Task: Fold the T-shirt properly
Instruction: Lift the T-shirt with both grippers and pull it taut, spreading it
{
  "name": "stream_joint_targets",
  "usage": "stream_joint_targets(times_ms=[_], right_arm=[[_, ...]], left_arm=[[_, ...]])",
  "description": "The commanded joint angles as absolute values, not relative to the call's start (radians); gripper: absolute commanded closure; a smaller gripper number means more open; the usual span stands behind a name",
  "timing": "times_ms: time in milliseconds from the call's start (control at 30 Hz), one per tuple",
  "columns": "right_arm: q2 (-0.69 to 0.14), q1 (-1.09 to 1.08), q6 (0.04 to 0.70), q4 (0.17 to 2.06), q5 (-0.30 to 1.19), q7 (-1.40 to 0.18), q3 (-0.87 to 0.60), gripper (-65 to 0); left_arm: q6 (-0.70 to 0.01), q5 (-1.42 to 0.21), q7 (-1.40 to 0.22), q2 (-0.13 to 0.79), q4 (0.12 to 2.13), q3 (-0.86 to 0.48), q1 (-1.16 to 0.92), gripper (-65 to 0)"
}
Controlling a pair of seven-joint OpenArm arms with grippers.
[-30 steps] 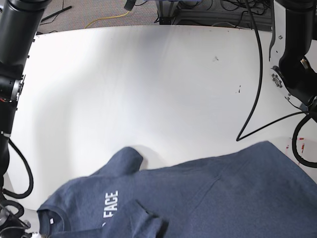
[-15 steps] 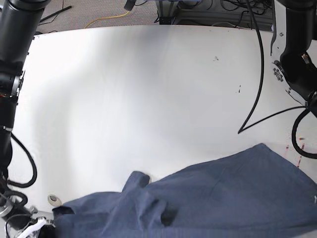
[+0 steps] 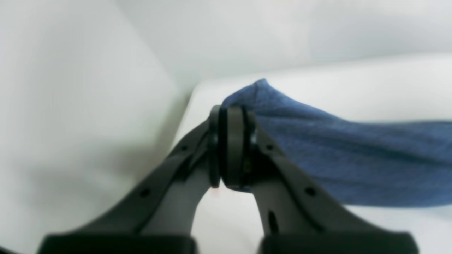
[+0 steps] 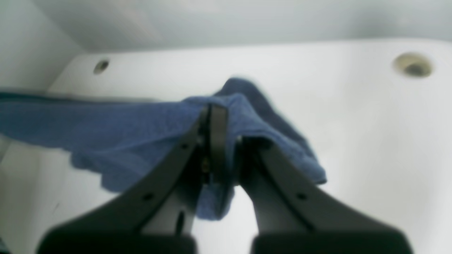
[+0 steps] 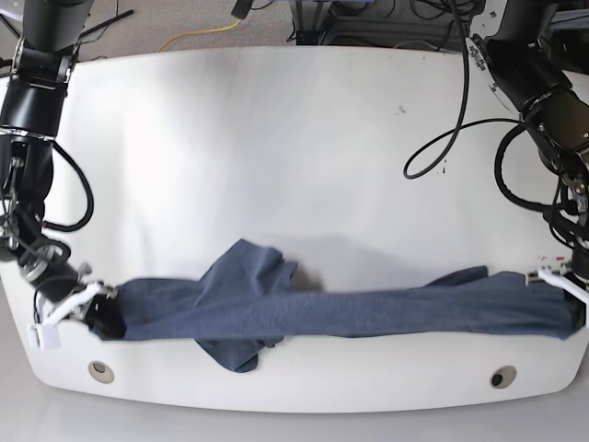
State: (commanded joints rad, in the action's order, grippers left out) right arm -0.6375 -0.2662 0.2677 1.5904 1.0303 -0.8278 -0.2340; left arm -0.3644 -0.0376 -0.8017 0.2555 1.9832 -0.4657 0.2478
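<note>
Beyond the far edge of the white table, cables lay across a grey floor. The navy T-shirt was stretched in a long band between the two arms, over the near part of the table, with a bunched fold rising toward the right arm's side and a loose piece drooping below the band. At one end the left hand was clenched on the cloth; at the other, the right hand gripped it too, fabric spilling around its fingers. Round holes showed near the table's front edge. A black cable looped beside the left arm.
</note>
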Motion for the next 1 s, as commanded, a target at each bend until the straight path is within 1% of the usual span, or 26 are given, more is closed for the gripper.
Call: stream_joint_targets(times_ms=[67, 133, 233, 267, 433, 533, 700, 800, 900, 1000], right_arm=[[-0.602, -0.206, 0.268, 1.615, 1.030, -0.843, -0.262, 0.0], [-0.588, -0.150, 0.268, 1.630, 1.030, -0.848, -0.286, 0.0], [-0.579, -0.076, 0.268, 1.653, 1.030, -0.849, -0.309, 0.0], [-0.561, -0.047, 0.268, 1.667, 1.030, -0.849, -0.318, 0.0], [-0.516, 0.050, 0.268, 1.712, 1.030, -0.851, -0.357, 0.0], [-0.496, 0.105, 0.268, 1.719, 1.030, -0.851, -0.360, 0.0], [-0.455, 0.196, 0.268, 1.719, 1.032, -0.852, -0.387, 0.0], [-0.440, 0.239, 0.268, 1.739, 1.043, -0.891, -0.390, 0.0], [-0.421, 0.302, 0.268, 1.764, 1.082, -0.903, -0.414, 0.0], [-0.417, 0.355, 0.268, 1.781, 1.098, -0.903, -0.417, 0.0]], left_arm=[[-0.364, -0.039, -0.802, 0.255, 1.985, -0.467, 0.203, 0.0], [-0.364, -0.039, -0.802, 0.251, 1.985, -0.469, 0.170, 0.0], [-0.366, -0.041, -0.800, 0.214, 1.988, -0.489, 0.110, 0.0], [-0.374, -0.041, -0.800, 0.202, 1.992, -0.515, 0.082, 0.0], [-0.469, -0.033, -0.803, 0.168, 1.991, -0.596, 0.031, 0.0], [-0.496, -0.033, -0.802, 0.140, 1.991, -0.627, -0.044, 0.0], [-0.527, -0.033, -0.800, 0.133, 1.991, -0.673, -0.151, 0.0], [-0.555, -0.033, -0.799, 0.111, 1.991, -0.723, -0.216, 0.0], [-0.598, -0.033, -0.799, 0.085, 1.991, -0.789, -0.251, 0.0], [-0.662, -0.033, -0.799, 0.062, 1.989, -0.855, -0.297, 0.0]])
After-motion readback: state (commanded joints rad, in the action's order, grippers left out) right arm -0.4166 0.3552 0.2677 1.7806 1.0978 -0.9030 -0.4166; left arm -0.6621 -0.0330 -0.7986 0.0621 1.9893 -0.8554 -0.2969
